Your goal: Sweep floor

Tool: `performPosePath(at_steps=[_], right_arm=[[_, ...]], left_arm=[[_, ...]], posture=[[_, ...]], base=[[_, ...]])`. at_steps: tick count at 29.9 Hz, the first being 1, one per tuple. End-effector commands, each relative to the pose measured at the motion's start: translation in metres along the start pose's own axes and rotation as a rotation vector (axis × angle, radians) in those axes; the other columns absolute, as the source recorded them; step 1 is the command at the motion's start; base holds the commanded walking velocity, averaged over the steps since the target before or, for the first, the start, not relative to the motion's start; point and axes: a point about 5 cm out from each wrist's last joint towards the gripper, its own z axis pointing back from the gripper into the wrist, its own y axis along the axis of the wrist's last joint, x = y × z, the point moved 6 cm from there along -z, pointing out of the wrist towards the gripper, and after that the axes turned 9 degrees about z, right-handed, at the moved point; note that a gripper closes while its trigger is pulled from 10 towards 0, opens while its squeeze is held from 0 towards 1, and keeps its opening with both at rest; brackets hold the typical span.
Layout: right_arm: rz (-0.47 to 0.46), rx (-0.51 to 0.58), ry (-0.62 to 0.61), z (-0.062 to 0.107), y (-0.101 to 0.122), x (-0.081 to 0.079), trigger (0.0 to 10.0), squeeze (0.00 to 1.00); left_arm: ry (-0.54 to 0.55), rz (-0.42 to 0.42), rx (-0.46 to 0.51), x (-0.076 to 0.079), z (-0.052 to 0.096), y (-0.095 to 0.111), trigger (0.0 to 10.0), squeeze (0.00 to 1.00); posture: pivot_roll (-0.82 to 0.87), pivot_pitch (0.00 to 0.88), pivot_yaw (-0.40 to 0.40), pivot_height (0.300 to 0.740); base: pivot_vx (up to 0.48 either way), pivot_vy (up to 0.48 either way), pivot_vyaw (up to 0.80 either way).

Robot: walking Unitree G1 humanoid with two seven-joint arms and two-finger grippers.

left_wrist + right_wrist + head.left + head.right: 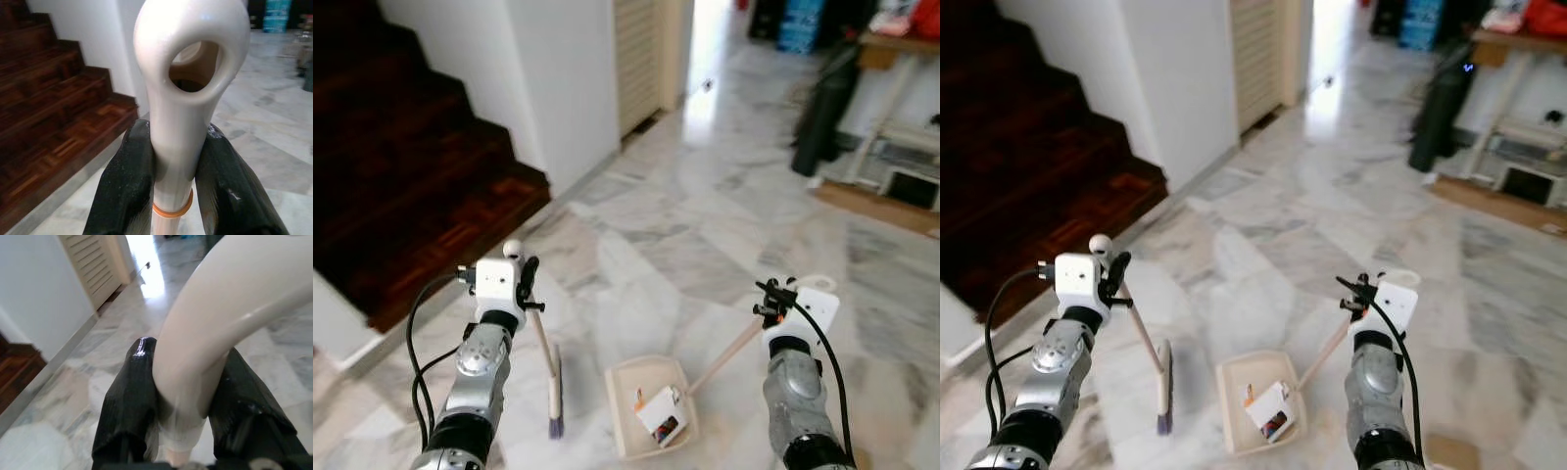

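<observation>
The robot stands on a pale marble floor [724, 225] with a tool in each arm. The left pincer [171, 171] is closed on the top of the broom handle [188, 73], just below its white hanging loop; both black fingers [124, 186] press the handle from two sides, and an orange ring sits on the handle between them. In the head view the left pincer [526, 284] holds this handle at the height of the wrist, and the broom [551, 377] slopes down to its head, which rests on the floor with dark bristles at the lower end.

The right pincer [183, 406] is closed around the curved white grip of the dustpan handle [230, 308]. From the right pincer [771, 299] the long handle goes down and to the left to the dustpan [651, 406], a cream tray that lies flat on the floor between the two arms, just beside the broom head. Inside the tray lies some litter [663, 413]: a white card or packet with red and dark marks.

To the left rises a dark wooden staircase [411, 176], next to a white wall [558, 88].
</observation>
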Motion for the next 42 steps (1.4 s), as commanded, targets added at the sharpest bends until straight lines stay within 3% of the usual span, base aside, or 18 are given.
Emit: performPosePath(at_steps=[1,11,22,29,42], right_arm=[[-0.008,0.047,0.011,-0.006,0.015,-0.006,10.0,0.00],[-0.032,0.033,0.006,-0.005,0.012,-0.006,10.0,0.00],[-0.037,0.037,0.025,-0.004,0.011,-0.008,10.0,0.00],[-0.003,0.038,0.050,-0.002,0.011,-0.015,10.0,0.00],[-0.021,0.034,0.050,-0.005,0.013,-0.016,10.0,0.00]], left_arm=[[0.002,-0.005,0.026,-0.002,-0.002,0.008,10.0,0.00],[0.001,-0.006,0.024,0.003,-0.001,0.006,10.0,0.00],[0.068,0.042,0.017,-0.007,-0.002,0.006,10.0,0.00],[0.082,0.043,0.013,-0.010,-0.003,0.006,10.0,0.00],[0.073,0.050,0.008,-0.006,-0.005,0.007,10.0,0.00]], posture=[[-0.07,0.000,0.026,0.740],[-0.08,0.000,0.032,0.740],[-0.07,0.000,0.023,0.740],[-0.06,0.000,0.021,0.740],[-0.06,0.000,0.020,0.740]], base=[[0.000,0.000,0.80],[0.000,0.000,0.23],[0.000,0.000,0.00],[0.000,0.304,0.11],[0.000,0.303,0.16]])
